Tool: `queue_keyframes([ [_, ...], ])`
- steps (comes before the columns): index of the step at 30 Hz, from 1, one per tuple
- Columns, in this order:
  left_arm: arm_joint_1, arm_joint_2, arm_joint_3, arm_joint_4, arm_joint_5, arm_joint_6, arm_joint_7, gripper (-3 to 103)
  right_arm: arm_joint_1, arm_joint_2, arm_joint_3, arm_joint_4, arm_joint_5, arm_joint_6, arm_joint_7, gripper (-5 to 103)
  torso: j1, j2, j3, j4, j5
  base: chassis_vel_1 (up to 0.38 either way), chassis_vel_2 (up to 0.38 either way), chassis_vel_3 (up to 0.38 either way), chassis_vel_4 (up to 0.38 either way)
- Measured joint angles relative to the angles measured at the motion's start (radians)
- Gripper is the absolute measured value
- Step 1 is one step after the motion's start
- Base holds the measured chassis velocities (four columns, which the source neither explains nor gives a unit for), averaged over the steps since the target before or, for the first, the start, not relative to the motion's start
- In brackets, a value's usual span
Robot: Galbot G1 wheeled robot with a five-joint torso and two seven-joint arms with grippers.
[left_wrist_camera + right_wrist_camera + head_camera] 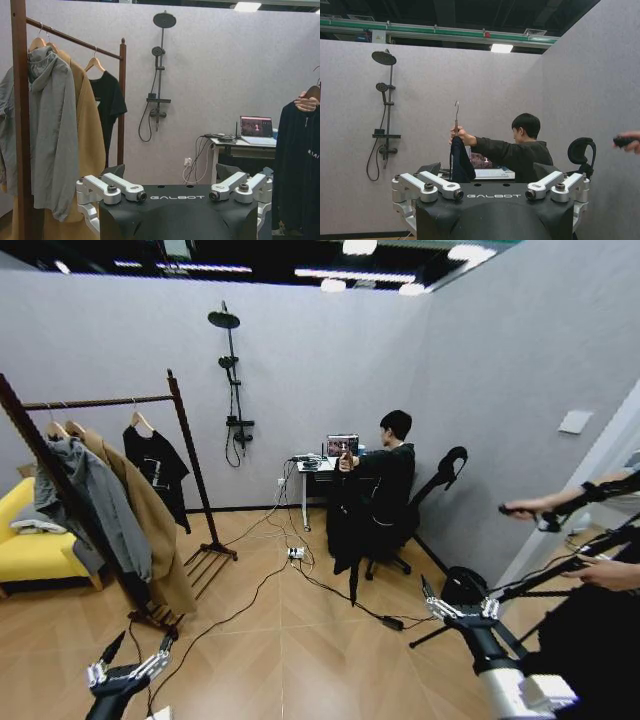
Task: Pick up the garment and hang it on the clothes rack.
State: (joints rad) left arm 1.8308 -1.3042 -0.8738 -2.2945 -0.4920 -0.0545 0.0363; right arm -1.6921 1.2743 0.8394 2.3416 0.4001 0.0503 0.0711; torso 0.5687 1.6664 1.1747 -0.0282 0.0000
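**Both pincers apart and low; garment held up by a seated person across the room**

The left pincer (132,652) is seen low at the robot's left, its metal fingers spread apart and nothing between them. The right pincer (462,605) is held low at the robot's right, likewise spread and unloaded. In the wrist views each is shown as a black housing with jointed, silvery finger links angled outward.

Beyond the left pincer stands the clothes rack (185,430), built of dark reddish-brown wood: two slim posts, one horizontal rail, and a slatted low shelf near the wooden floor. Three items are carried on the rail by hangers: a grey hooded jacket (95,505) of soft cloth, a long tan coat (150,530) just beside it, and, apart toward the far post, a black T-shirt (157,472) with a pale chest mark.

The garment (345,520) is well apart from the rack, across the room: a long, black, limp cloth with a white print on the chest, hanging straight down from a hanger whose wooden body is gripped by the raised hand (456,134) of a seated person. Behind it a small bench (315,468) is placed against the grey wall, with a laptop (342,445) on it. A yellow sofa (30,550) is set behind the rack.
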Motion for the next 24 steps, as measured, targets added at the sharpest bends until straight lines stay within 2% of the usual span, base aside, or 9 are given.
queue_keyframes([
  [24, 0.000, 0.000, 0.000, 0.000, 0.000, 0.000, 0.000, 100, 0.000, 0.000, 0.000, 0.000, 0.000, 0.000, 0.000, 100, 0.000, 0.000, 0.000, 0.0000, 0.0000, 0.000, 0.000, 0.000, 0.000],
])
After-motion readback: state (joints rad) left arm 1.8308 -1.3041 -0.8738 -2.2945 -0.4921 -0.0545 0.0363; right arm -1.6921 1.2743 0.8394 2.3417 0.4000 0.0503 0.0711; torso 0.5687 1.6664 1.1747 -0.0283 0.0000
